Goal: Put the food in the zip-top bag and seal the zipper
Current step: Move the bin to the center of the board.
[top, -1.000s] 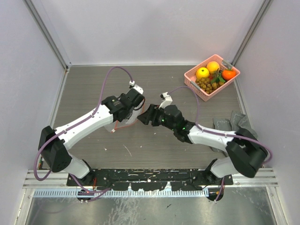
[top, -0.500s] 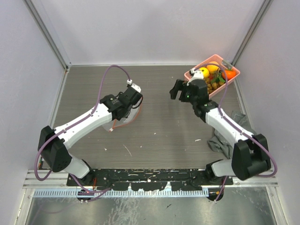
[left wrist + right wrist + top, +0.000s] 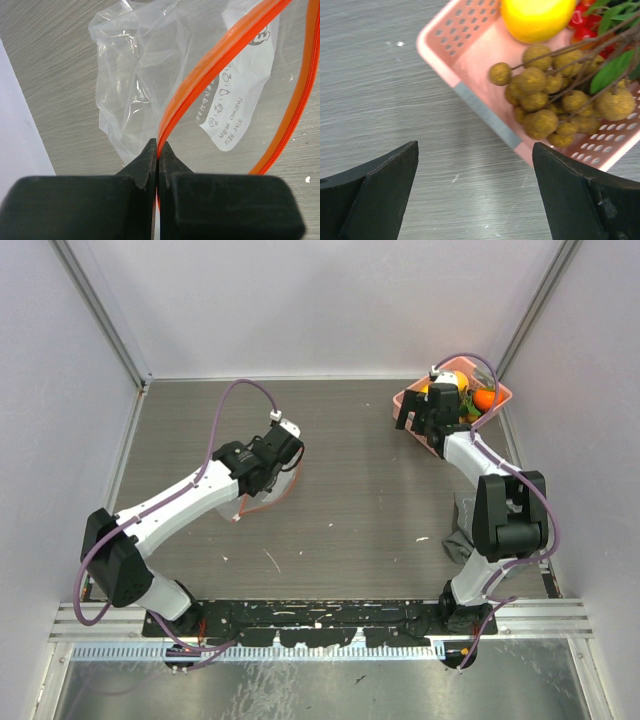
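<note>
Progress: no food was bagged as I logged it, the yellow round fruit [image 3: 537, 15], bunch of small brown balls [image 3: 545, 105] and an orange round fruit [image 3: 486, 398] lying in the pink basket [image 3: 470, 102] at the table's [image 3: 350, 500] far right, the zip-top bag [image 3: 135, 75] well apart at centre-left, unsealed. Pincers: left pincer [image 3: 158, 147] clamped on the zipper [image 3: 210, 70]; right pincer [image 3: 475, 150] spread wide, empty, at the basket's corner. Views: my left wrist and overhead cameras showed the strip's two halves parted; only the overhead showed bag and basket together.

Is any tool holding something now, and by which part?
The left tool holds the zip-top bag, pinched on its red-orange zipper. The right tool is open near the pink basket and holds nothing.
</note>
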Tool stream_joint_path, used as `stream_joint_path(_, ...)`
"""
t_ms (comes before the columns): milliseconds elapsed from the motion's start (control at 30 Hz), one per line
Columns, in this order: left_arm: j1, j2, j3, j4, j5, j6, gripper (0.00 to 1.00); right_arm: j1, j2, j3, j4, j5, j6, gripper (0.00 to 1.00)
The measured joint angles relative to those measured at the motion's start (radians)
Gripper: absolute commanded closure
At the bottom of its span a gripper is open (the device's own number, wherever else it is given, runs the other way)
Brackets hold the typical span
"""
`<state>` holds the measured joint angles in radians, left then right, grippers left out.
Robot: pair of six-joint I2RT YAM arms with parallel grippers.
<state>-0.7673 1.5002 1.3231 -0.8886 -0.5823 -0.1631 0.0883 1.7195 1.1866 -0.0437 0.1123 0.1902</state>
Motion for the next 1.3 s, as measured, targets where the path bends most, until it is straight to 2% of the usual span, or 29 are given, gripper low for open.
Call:
stream_joint_path(300, 0.004, 0.000, 0.000, -0.003, 0.027, 0.000, 1.00, -0.020, 0.068, 0.006, -0.036, 0.021, -0.028, 0.00)
stream_joint_path(633, 0.004, -0.014, 0.000, -0.003, 0.034, 0.000, 1.00, -0.005, 0.064, 0.005, -0.048, -0.044, 0.018, 0.00)
stream_joint_path(1067, 0.005, -0.032, 0.000, -0.003, 0.045, 0.000, 1.00, 0.236, 0.039, -0.019, -0.094, -0.060, 0.145, 0.00)
stream_joint_path(1300, 0.009, -0.032, 0.000, -0.003, 0.056, 0.000, 1.00, 0.296, 0.034, -0.019, -0.119, -0.089, 0.161, 0.00)
